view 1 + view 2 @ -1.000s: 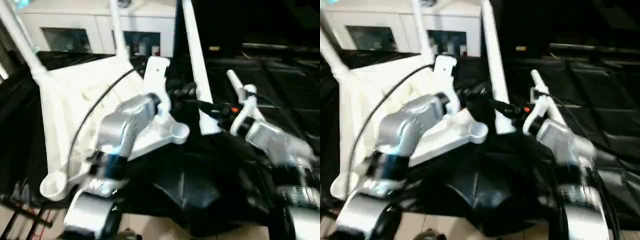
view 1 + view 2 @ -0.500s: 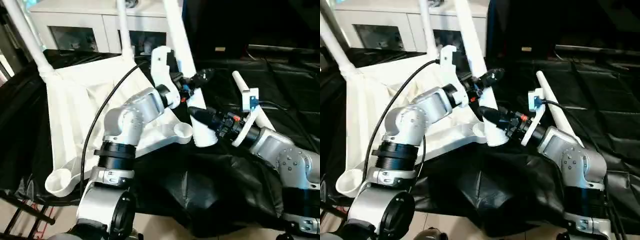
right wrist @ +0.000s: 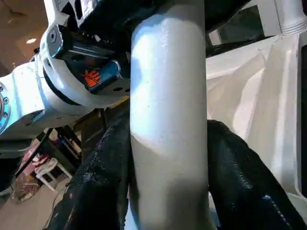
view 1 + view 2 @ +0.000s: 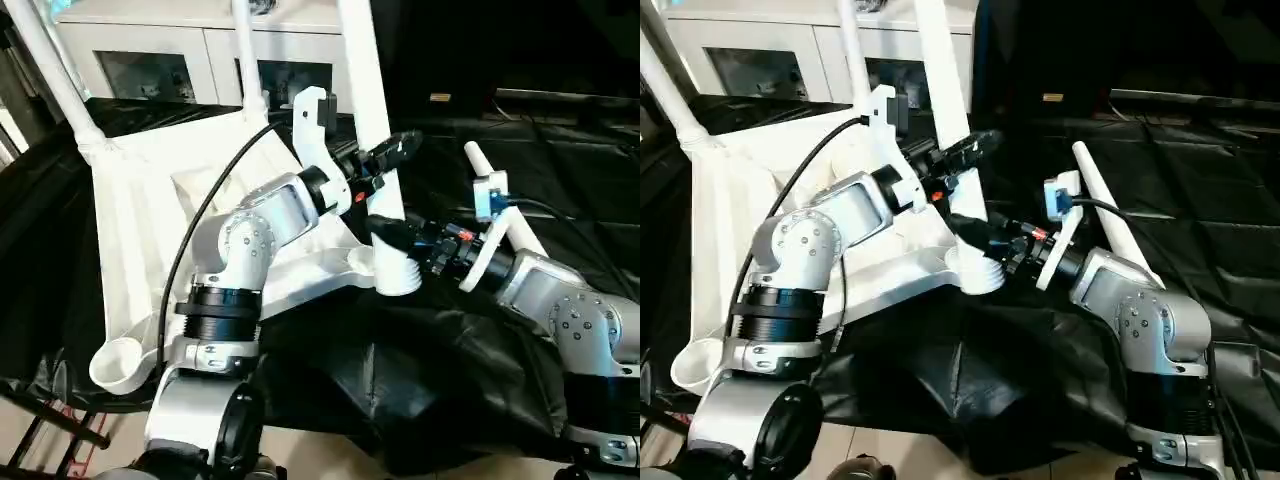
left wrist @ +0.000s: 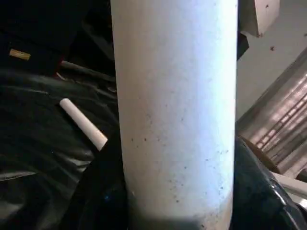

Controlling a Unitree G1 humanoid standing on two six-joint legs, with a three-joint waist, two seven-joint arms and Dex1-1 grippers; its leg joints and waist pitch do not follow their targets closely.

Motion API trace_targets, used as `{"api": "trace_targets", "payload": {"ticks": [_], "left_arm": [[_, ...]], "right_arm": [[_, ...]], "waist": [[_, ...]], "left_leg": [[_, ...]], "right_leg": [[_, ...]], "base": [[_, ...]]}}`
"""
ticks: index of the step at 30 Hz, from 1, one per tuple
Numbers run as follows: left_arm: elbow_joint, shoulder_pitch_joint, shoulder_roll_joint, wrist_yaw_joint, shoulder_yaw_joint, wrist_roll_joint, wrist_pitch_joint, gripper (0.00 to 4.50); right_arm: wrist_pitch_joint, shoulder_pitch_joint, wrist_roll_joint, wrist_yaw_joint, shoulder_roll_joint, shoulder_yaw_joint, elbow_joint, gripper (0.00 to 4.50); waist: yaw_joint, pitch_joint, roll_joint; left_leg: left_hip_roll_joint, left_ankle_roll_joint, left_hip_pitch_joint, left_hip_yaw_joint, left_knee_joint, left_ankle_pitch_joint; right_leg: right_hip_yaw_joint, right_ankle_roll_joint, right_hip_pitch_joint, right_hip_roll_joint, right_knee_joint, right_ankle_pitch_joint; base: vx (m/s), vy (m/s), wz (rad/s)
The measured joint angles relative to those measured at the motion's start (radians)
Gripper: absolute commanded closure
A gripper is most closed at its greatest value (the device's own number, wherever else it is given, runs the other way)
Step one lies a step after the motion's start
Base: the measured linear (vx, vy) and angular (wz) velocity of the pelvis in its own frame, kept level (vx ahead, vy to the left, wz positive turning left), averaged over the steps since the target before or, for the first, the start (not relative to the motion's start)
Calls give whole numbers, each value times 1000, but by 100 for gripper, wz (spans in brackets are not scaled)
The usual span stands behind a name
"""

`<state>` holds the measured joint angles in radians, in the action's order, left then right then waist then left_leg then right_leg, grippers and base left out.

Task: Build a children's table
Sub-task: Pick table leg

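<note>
Resting upside down at left of the head views, the tabletop (image 4: pixel 150 210) shows its ribbed underside, two legs already up at upper left. Third leg (image 4: pixel 372 130) runs near-vertical through upper centre, threaded foot just above and right of the near corner socket (image 4: pixel 355 262). Right gripper (image 4: pixel 392 236) clamps it low, left gripper (image 4: pixel 385 160) higher. Fourth leg (image 4: pixel 500 205) lies spare on the black cloth (image 4: pixel 420 380), right

The held leg (image 4: pixel 372 120) runs off the top edge; its threaded foot hides part of the tabletop's (image 4: pixel 140 220) near socket.
</note>
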<state>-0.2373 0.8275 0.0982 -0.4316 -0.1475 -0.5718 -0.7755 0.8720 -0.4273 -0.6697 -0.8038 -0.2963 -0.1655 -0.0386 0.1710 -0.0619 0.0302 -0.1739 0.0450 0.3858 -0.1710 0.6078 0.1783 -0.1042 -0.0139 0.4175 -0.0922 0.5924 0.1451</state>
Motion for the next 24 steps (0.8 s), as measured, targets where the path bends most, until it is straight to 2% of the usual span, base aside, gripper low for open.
{"api": "trace_targets", "payload": {"ticks": [6,8,9,12,13,16,18,24], "left_arm": [[19,0,-10,23,31,34,17,255],[26,1,-13,35,45,57,30,255],[27,2,-12,51,54,72,39,255],[31,6,-17,113,106,151,69,255],[28,7,-20,147,126,192,87,257],[22,11,-11,213,147,249,114,258],[17,20,-1,248,145,264,126,258],[-13,45,-5,293,144,295,158,259]], "right_arm": [[-17,0,14,22,1,11,-8,262],[-31,-4,26,43,9,20,-7,206],[-35,-8,37,62,17,24,-7,206],[-64,-24,98,143,35,57,-7,182],[-91,-44,158,190,48,100,-9,177],[-137,-82,275,287,77,190,-18,175],[-158,-101,322,332,95,226,-12,175],[-171,-145,363,416,148,240,42,211]], "waist": [[0,0,0],[-1,0,0],[-2,0,0],[-5,0,0],[-12,0,0],[-16,0,0],[-20,0,0],[-23,0,0]], "left_leg": [[0,0,0,0,0,0],[0,0,0,0,0,0],[0,0,0,0,0,0],[0,0,0,0,0,0],[0,0,0,0,-1,0],[0,1,0,0,-2,-1],[0,1,0,0,-4,0],[1,1,2,0,-6,0]], "right_leg": [[0,0,0,0,0,0],[0,0,0,0,0,0],[0,0,0,0,0,0],[0,1,0,0,0,0],[0,1,1,0,0,0],[0,1,1,0,-1,0],[0,1,1,0,-2,0],[-1,1,1,0,-8,0]], "base": [[0,0,0],[0,0,0],[0,0,0],[0,0,0],[0,0,0],[0,0,0],[0,0,0],[0,0,0]]}}
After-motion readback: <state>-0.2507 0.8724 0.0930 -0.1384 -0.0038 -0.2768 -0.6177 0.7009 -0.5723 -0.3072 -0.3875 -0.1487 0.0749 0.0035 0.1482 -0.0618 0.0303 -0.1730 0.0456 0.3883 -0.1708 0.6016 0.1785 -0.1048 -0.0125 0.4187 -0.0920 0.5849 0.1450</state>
